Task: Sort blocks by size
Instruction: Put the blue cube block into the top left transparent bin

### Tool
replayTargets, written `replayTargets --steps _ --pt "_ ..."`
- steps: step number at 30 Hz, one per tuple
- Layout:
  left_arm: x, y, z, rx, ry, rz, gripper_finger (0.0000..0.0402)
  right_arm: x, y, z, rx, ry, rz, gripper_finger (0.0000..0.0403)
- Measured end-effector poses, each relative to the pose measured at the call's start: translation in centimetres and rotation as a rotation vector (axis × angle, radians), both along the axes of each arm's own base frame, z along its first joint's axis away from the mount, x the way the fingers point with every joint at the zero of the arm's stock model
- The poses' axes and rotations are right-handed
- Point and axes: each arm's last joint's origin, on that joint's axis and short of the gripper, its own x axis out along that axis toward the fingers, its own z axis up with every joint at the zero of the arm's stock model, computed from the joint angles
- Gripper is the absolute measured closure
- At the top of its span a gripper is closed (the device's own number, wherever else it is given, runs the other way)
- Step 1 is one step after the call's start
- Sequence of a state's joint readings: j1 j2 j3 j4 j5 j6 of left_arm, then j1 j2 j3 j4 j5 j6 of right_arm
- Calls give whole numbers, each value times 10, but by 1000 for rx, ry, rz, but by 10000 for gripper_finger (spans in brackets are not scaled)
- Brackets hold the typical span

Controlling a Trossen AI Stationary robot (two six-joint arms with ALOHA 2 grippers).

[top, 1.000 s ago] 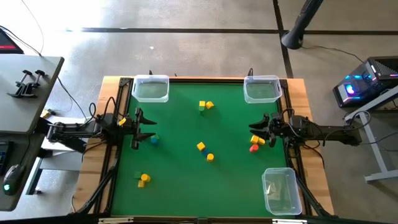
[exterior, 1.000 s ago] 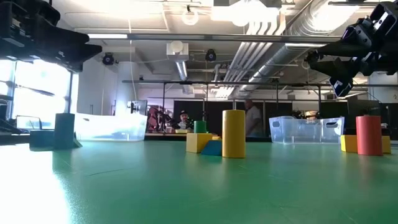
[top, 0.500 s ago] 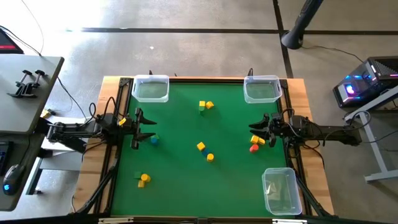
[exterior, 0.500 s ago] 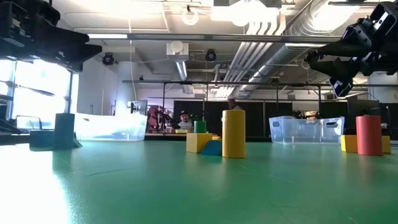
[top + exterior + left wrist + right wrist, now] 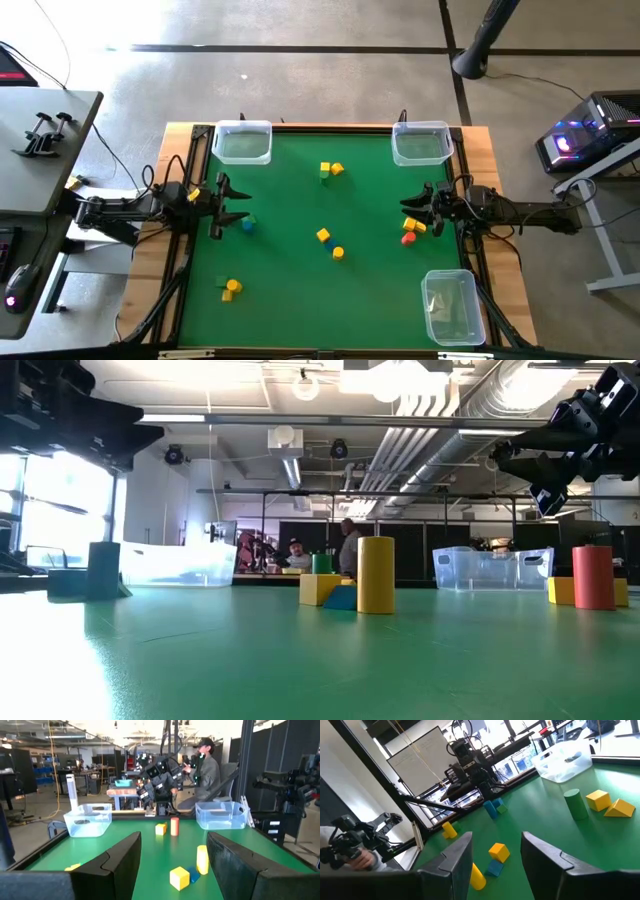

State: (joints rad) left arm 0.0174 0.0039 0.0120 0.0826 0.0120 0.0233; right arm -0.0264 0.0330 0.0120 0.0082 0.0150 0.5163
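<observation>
Small blocks lie scattered on the green table (image 5: 290, 300). A green and a yellow block (image 5: 330, 169) sit at the far middle. A yellow block, a blue block and a yellow cylinder (image 5: 338, 253) sit at the centre. A red cylinder (image 5: 407, 238) and a yellow block (image 5: 413, 227) stand just below my right gripper (image 5: 412, 210). A green and a blue block (image 5: 247, 223) lie beside my left gripper (image 5: 222, 208). A green and a yellow pair (image 5: 230, 288) lies near left. Both grippers are open, empty and above the table, as their wrist views (image 5: 172, 865) (image 5: 497, 862) show.
Three clear plastic bins stand at the table's edges: far left (image 5: 243, 142), far right (image 5: 421, 143) and near right (image 5: 450, 305). The table has a raised black frame. People show in the room beyond the table in the low view (image 5: 347, 545).
</observation>
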Motion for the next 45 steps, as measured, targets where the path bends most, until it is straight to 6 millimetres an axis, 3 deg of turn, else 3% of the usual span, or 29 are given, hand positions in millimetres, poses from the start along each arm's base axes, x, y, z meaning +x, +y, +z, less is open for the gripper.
replayTargets --steps 6,15,21,28,32,39,45 --pt "0 0 -1 -211 7 -23 188 0 0 0 0 0 0 247" --pt "0 -1 4 -62 -42 -48 188 0 0 0 0 0 0 247" --pt "-2 -2 11 -188 -110 -96 188 0 0 0 0 0 1 247" --pt "-3 6 14 -210 -148 181 188 0 0 0 0 0 0 247" --pt "-2 6 21 -198 -32 188 188 0 0 0 0 0 1 247" --pt "-4 9 59 -235 330 407 188 0 0 0 0 0 0 247" --pt "20 8 76 -250 745 493 188 0 0 0 0 0 0 247"
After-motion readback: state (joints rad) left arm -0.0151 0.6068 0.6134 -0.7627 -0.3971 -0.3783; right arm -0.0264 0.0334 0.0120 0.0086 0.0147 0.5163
